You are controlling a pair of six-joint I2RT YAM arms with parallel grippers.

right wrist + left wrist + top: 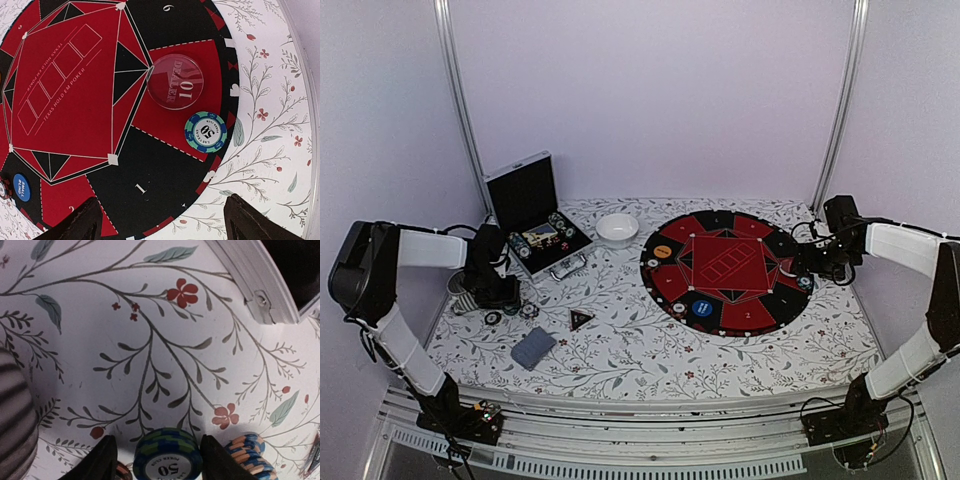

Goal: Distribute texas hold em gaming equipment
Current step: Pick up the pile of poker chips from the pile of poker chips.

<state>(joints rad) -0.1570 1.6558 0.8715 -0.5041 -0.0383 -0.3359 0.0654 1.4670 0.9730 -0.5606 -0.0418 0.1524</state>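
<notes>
White floral cloth has bare room front-centre, btw card deck and round mat. Left gripper sits low nr case, arm folded inward. Its fingers are spread either side of blue-green 50 chip, gap on one side, not clamped. Right gripper hangs over mat's rim, spread wide, nothing btw fingers. Teal 50 chip lies nr rim, just beside dealer disc.

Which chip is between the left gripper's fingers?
The blue-green 50 chip, framed by the fingers of the left gripper. The orange-and-blue striped chips lie outside them, to the right in the left wrist view.
</notes>
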